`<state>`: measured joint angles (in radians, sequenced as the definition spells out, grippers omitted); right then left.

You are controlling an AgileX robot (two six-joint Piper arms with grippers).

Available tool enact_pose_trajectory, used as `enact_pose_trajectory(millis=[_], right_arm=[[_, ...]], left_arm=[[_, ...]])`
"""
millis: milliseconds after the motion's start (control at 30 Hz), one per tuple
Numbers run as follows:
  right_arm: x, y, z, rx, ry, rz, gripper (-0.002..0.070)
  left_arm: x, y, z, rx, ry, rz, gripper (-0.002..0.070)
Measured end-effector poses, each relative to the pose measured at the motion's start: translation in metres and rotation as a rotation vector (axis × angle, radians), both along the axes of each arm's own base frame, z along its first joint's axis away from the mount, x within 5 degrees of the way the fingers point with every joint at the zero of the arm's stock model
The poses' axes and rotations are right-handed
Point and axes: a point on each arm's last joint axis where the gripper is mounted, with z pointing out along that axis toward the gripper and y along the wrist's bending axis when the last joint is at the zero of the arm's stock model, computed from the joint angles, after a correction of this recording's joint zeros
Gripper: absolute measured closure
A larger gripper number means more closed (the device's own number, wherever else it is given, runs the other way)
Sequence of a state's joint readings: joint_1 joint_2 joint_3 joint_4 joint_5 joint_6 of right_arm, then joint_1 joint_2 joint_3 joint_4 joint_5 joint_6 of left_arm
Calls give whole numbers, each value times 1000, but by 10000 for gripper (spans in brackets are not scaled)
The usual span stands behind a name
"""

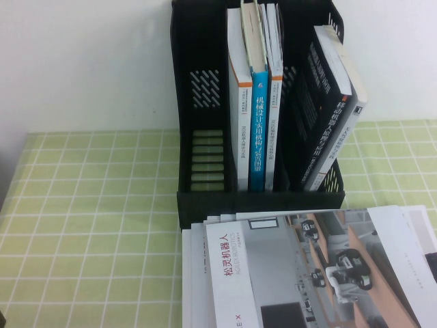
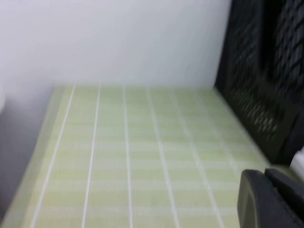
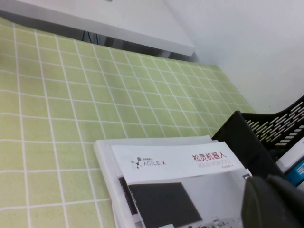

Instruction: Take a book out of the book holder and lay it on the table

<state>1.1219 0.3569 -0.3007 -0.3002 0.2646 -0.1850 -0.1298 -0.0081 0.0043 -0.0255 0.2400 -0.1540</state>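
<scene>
The book [image 1: 300, 273], grey with red characters on a white strip and robot photos, lies flat and face up on the table [image 1: 89, 225], right in front of the book holder [image 1: 259, 201]. White edges of more sheets or booklets [image 1: 193, 273] fan out under it. It also shows in the right wrist view [image 3: 175, 190], beside the holder's corner [image 3: 247, 142]. A tip of my left gripper just shows at the lower left edge of the high view. A dark part of my right gripper [image 3: 275, 204] hangs over the book's corner by the holder. My left gripper [image 2: 273, 202] is well above the cloth at the front left, away from the holder.
The holder's middle compartment holds several upright books, one with a blue spine [image 1: 258, 130]. Dark-covered books [image 1: 328, 102] lean in the right compartment. The left compartment [image 1: 207, 157] holds nothing. A white wall stands behind. Open cloth lies left of the holder.
</scene>
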Motion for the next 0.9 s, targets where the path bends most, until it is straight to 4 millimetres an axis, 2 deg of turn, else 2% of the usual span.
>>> enact_pose_trajectory(millis=[200, 900], right_arm=[[0, 0, 0, 0, 0, 0, 678], [0, 0, 0, 3, 1, -3, 678]], left_arm=[[-1, 4, -15, -79, 120, 73, 678], [-2, 4, -15, -96, 130, 81, 678]])
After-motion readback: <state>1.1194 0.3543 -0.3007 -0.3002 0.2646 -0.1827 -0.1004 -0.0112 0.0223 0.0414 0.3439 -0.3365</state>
